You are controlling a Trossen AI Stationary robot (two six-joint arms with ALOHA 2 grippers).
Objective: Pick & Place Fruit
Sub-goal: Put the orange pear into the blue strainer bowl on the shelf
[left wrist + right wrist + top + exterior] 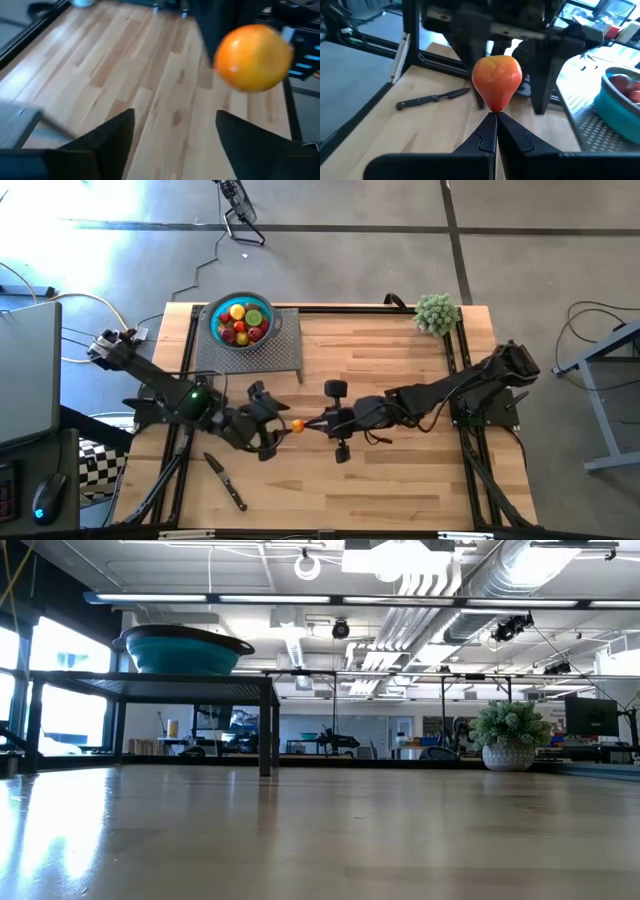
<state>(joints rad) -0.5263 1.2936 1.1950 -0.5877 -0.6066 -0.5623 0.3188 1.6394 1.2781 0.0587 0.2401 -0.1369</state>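
Fingers of my right gripper (pixel 496 122) are pressed together at their tips, and an orange fruit (pixel 497 82) sits right at those tips, pinched by its narrow lower end. From above, that same fruit (pixel 297 425) hangs over the middle of the table (pixel 400 480), between my two grippers. My left gripper (pixel 272 423) faces it from the left with its fingers spread wide and nothing between them; in the left wrist view the two dark fingers (pixel 107 137) stand well apart and the orange fruit floats beyond them, clear of both. I cannot tell for certain how firm the right pinch is, since the fruit hides the very ends of the fingertips.

Outward from there, a black-handled knife (pixel 226 481) lies flat on the wood near the table's near-left part, just beside my left arm. On the far-left part a dark mesh stand (pixel 290 355) carries a teal bowl (pixel 214 330), and inside it lie more fruits (pixel 243 321) in red, yellow, lime green and orange. The low view shows that bowl (pixel 183 650) raised on the stand above the tabletop. A fuzzy pale green plant ball (pixel 437 312) sits at the far-right corner, well apart from both arms.
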